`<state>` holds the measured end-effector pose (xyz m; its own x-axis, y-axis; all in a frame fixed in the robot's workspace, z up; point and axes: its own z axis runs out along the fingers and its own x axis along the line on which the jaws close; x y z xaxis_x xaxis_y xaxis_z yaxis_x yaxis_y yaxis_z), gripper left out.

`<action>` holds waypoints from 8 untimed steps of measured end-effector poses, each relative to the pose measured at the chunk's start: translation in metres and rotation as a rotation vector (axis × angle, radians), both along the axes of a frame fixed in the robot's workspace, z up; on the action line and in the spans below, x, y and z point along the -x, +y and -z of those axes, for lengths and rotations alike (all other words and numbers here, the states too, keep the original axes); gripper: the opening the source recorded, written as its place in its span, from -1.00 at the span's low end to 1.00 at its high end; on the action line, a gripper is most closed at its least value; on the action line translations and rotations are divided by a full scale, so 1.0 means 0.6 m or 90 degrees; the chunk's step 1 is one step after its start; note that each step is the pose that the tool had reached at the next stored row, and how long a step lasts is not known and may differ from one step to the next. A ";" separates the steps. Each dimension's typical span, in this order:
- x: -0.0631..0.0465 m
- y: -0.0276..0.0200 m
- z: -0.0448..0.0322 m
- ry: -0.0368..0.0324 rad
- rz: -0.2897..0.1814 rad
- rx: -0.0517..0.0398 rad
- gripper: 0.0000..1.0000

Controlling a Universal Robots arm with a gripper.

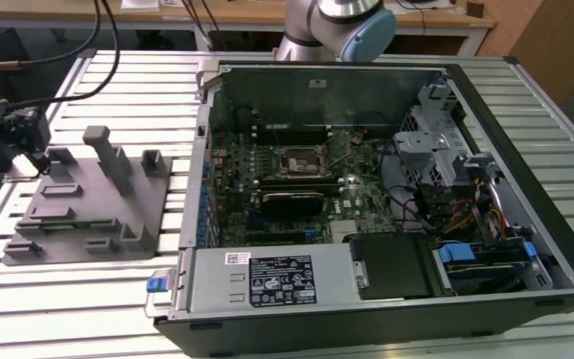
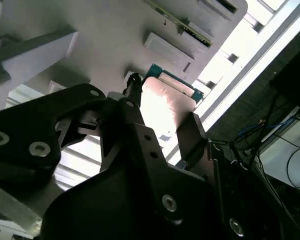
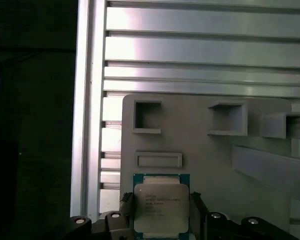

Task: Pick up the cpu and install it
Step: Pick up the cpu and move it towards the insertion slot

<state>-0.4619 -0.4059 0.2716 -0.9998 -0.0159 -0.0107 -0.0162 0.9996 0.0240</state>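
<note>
The gripper (image 3: 161, 204) straddles the cpu (image 3: 161, 209), which lies within its span over the grey fixture plate (image 3: 210, 165), and has it clamped. Hold both edges squarely and keep level, I judge.

Shiny silver-grey arm (image 1: 299, 36), round like a fat pipe, with a big pale blue cap (image 1: 369, 36) on one joint. Thick black cables (image 1: 105, 45) hanging in loops by the wrist end in the exterior view. Black gripper (image 2: 162, 107) in the second wrist view, built from chunky flat pieces with slanted edges. Small round silver screws (image 2: 40, 148) dotted over the black pieces, each with a little dent in the middle.
</note>
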 end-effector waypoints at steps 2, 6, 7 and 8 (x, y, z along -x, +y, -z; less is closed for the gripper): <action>0.000 0.0000 -0.011 -0.0001 0.000 -0.0001 0.06; 0.000 0.0000 -0.037 0.0000 0.000 0.0000 0.06; 0.000 0.0000 -0.044 0.0000 0.000 0.0000 0.06; 0.000 0.0000 -0.050 -0.0002 0.000 -0.0001 0.06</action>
